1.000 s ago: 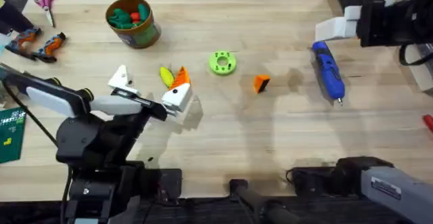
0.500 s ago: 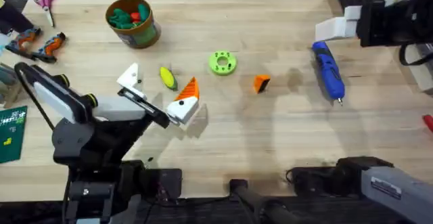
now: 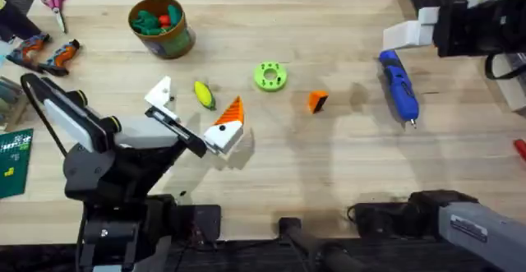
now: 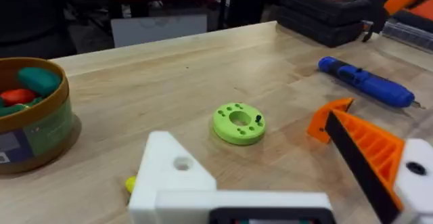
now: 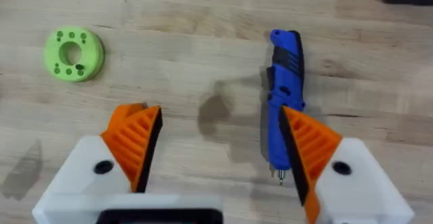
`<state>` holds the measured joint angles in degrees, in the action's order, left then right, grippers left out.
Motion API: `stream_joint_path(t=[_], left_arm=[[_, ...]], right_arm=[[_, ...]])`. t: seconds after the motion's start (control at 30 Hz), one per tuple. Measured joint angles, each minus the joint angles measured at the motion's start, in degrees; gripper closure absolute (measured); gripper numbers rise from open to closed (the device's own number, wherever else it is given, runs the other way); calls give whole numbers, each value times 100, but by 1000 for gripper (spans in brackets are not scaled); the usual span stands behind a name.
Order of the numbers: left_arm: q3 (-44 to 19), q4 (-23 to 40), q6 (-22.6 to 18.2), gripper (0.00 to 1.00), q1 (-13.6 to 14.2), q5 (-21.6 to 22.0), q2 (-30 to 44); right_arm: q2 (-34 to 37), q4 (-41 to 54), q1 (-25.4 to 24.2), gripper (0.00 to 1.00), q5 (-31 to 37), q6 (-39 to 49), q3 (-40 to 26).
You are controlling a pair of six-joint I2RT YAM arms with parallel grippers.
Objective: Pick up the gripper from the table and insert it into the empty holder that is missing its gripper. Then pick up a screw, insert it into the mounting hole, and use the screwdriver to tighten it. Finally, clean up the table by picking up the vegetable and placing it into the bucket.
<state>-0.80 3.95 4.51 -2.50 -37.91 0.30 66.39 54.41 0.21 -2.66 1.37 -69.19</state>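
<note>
Pale wood tabletop (image 3: 271, 165) carries everything, with tools parked along its left edge. Small orange gripper (image 3: 317, 101) lies loose at centre, right of the lime-green ring (image 3: 269, 76), nothing touching it. Left gripper (image 3: 194, 116) hovers at left of centre with its claw spread wide: one block is the plain white holder (image 3: 159, 99), bare of any pad, the other carries an orange triangular tip (image 3: 228, 114). Vegetable (image 3: 203, 94) sits between those two blocks in the overhead frame; whether the claw is above it or at its level I cannot tell. Blue screwdriver (image 3: 399, 86) lies at right, tip toward the bottom of the frame. Right gripper (image 5: 216, 149) hangs over the screwdriver in its wrist view, fingers apart, both with orange pads, holding nothing. Risks, as judgement: the loose wedge is small and could skid or twist when pinched, then enter the holder misaligned; the left claw, moving, may nudge the vegetable away. No screw identified with confidence. Bucket (image 3: 174, 42) at upper left stands upright, holding green and red toy pieces; the vegetable is not yet in it.
</note>
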Motion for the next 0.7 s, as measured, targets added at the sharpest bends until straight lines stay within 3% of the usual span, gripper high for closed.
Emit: stream_joint_path(t=[0.7], left_arm=[[0,2,0,15,0,-4,0]], right_arm=[[0,-6,0,7,-99,-2,0]])
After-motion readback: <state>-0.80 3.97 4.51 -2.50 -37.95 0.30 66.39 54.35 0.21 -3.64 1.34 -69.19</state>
